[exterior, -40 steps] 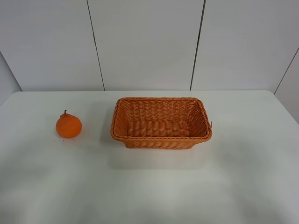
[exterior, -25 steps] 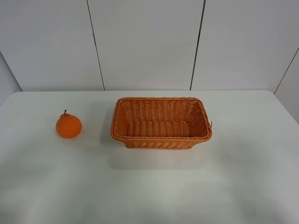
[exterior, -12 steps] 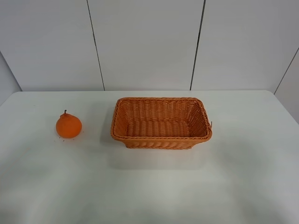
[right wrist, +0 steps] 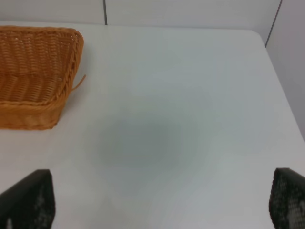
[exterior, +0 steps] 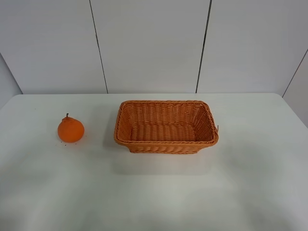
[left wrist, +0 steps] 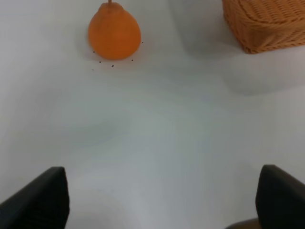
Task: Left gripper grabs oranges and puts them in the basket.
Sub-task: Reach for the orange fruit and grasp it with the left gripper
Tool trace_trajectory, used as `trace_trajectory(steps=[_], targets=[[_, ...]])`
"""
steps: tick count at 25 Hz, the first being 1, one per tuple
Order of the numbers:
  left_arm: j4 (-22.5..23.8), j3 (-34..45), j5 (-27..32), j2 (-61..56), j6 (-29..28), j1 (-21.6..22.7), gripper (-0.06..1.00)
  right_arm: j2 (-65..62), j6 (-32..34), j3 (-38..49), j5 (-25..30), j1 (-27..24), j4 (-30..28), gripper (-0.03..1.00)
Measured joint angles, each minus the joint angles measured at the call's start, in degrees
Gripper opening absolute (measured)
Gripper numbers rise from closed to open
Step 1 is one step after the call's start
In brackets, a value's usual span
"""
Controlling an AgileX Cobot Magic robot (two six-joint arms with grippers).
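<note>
The orange (exterior: 70,129) sits upright on the white table (exterior: 154,192), left of the wicker basket (exterior: 166,142), which is empty. In the left wrist view the orange (left wrist: 114,31) lies well ahead of my left gripper (left wrist: 162,200), with the basket corner (left wrist: 267,24) beside it. The left gripper's fingertips (left wrist: 43,200) stand wide apart with nothing between them. My right gripper (right wrist: 157,205) is also open and empty, with the basket (right wrist: 33,71) ahead of it to one side. Neither gripper shows in the exterior high view.
A white panelled wall (exterior: 154,45) stands behind the table. The table's right edge (right wrist: 279,90) shows in the right wrist view. A few dark specks (left wrist: 102,62) lie on the table by the orange.
</note>
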Motion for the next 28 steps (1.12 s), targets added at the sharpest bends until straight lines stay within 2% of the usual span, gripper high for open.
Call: trace_trajectory(steps=[7, 12, 15, 20, 23, 28], targets=[[2.6, -1.5, -1.6, 3.5, -2.3, 0.0, 0.89, 0.0, 0.0, 0.0, 0.0, 0.0, 0.0, 0.69], [2.5, -4.1, -10.5, 19.9, -2.1, 0.0, 0.87, 0.0, 0.0, 0.0, 0.0, 0.0, 0.0, 0.69], [0.5, -6.6, -16.4, 33.1, -1.3, 0.0, 0.87, 0.0, 0.0, 0.0, 0.0, 0.0, 0.0, 0.69], [-6.8, -14.0, -24.7, 55.1, 6.3, 0.0, 0.88, 0.0, 0.0, 0.0, 0.0, 0.0, 0.0, 0.69], [-9.8, -19.6, -27.1, 66.9, 11.5, 0.0, 0.91, 0.0, 0.0, 0.0, 0.0, 0.0, 0.0, 0.69], [-11.2, -28.6, -27.8, 83.8, 14.8, 0.0, 0.96, 0.0, 0.0, 0.0, 0.0, 0.0, 0.0, 0.69]])
